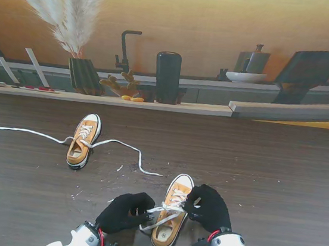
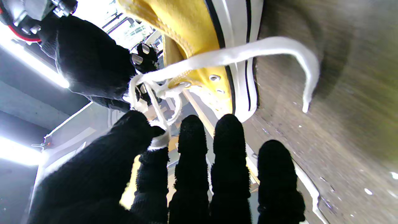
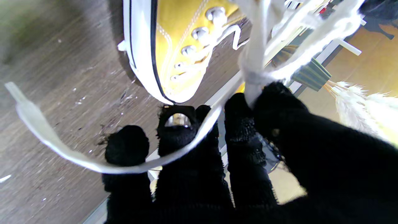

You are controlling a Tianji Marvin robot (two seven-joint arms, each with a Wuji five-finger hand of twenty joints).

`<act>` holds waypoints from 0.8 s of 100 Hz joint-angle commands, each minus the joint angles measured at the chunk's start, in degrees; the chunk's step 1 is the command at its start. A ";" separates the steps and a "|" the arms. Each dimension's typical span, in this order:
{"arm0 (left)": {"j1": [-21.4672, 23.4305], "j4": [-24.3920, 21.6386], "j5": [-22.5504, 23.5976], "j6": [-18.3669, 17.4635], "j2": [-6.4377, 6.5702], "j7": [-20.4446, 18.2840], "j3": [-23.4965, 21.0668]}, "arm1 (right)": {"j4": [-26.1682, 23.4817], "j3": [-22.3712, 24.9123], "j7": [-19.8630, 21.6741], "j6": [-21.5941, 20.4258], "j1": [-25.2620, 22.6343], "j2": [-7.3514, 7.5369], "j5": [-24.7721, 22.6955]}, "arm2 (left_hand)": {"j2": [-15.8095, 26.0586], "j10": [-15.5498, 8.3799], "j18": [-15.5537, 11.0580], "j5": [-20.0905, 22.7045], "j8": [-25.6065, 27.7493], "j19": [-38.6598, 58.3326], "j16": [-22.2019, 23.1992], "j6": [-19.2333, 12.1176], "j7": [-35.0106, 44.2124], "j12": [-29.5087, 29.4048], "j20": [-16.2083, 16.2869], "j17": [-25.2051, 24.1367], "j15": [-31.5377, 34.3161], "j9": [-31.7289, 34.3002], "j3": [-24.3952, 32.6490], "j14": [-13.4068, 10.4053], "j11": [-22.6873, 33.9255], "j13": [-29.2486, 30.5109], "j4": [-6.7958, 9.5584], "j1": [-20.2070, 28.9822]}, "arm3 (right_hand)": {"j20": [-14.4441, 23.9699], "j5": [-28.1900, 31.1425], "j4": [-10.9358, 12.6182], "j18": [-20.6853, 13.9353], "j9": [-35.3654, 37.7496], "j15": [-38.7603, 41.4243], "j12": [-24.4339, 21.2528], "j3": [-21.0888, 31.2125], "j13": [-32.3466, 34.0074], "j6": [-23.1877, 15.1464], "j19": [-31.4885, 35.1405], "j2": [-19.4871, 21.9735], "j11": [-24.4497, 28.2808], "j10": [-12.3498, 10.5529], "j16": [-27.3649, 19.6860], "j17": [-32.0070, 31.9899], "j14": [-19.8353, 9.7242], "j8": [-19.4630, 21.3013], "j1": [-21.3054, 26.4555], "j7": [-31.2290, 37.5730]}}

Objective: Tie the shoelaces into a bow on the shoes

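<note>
Pinching white lace on both sides, your two black-gloved hands sit at the nearer shoe. On your left hand (image 1: 123, 211), the thumb and first finger close on a bit of shoelace (image 2: 161, 141) in the wrist view, while the other three fingers (image 2: 228, 137) stand straight and hold nothing. On your right hand (image 1: 208, 207), the thumb and a neighbouring finger clamp a bunched lace (image 3: 253, 77) that runs out past the frame's edge, and a loose lace end (image 3: 46, 137) drapes across the remaining fingers; one fingertip (image 3: 177, 119) shows bare metal through a torn glove. You can make out a loop of lace between the hands, gathered at your left hand's pinch: the strands there are crossed but plain to see.

From the stand view, the near yellow shoe (image 1: 172, 217) lies on the bench (image 1: 278, 173) between your hands, toe pointing away from you, its heel near the frame's lower edge, its lacing partly covered by your right hand's fingers. The second yellow shoe (image 1: 83, 140) rests farther off to your left, well apart, its long laces (image 1: 126, 148) trailing loose across the bench to both sides. Small white flecks dot the wood between the shoes. Both forearms are cut off at the bottom corners.
</note>
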 commanded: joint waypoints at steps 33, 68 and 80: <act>1.80 -1.13 -0.30 0.41 0.52 -2.07 -1.62 | 0.41 0.11 -3.67 3.27 -1.39 -0.85 -1.76 | 0.58 0.69 -1.43 2.45 -1.96 -0.34 1.32 -5.18 0.17 -1.15 1.03 -0.83 -0.94 -0.56 -1.56 -0.11 0.41 -0.69 -0.01 1.58 | -0.49 -1.32 -0.06 0.52 -0.90 -0.81 -0.99 -0.68 0.21 -0.09 -0.37 0.18 1.31 0.53 1.48 0.19 1.34 -0.03 2.28 1.96; 3.26 -1.73 0.34 1.48 0.42 -1.20 -3.81 | 0.66 -0.01 -6.08 5.13 -1.86 -1.42 -2.11 | 0.72 0.76 -1.19 3.02 -2.05 -0.37 1.36 -4.49 0.44 -0.81 1.07 -0.81 -0.94 -0.26 -0.94 0.08 0.26 -0.58 -0.62 1.89 | -1.74 -1.05 -0.14 1.96 -0.76 -7.68 -1.32 -0.33 1.86 -0.04 -2.59 -0.01 1.34 0.75 -2.20 -0.52 5.61 -0.24 2.15 1.94; 3.34 -1.70 0.50 1.78 0.35 -0.88 -4.06 | 0.69 0.01 -6.52 5.92 -1.95 -1.54 -2.25 | 0.68 0.76 -1.15 3.06 -2.05 -0.36 1.38 -4.42 0.50 -0.70 1.10 -0.77 -0.94 -0.14 -0.77 0.12 0.26 -0.54 -0.72 1.96 | -2.29 -0.99 -0.17 2.31 -0.67 -10.50 -1.40 -0.22 2.69 0.27 -3.39 -0.08 1.40 0.97 -3.74 -0.83 6.97 -0.15 2.24 1.95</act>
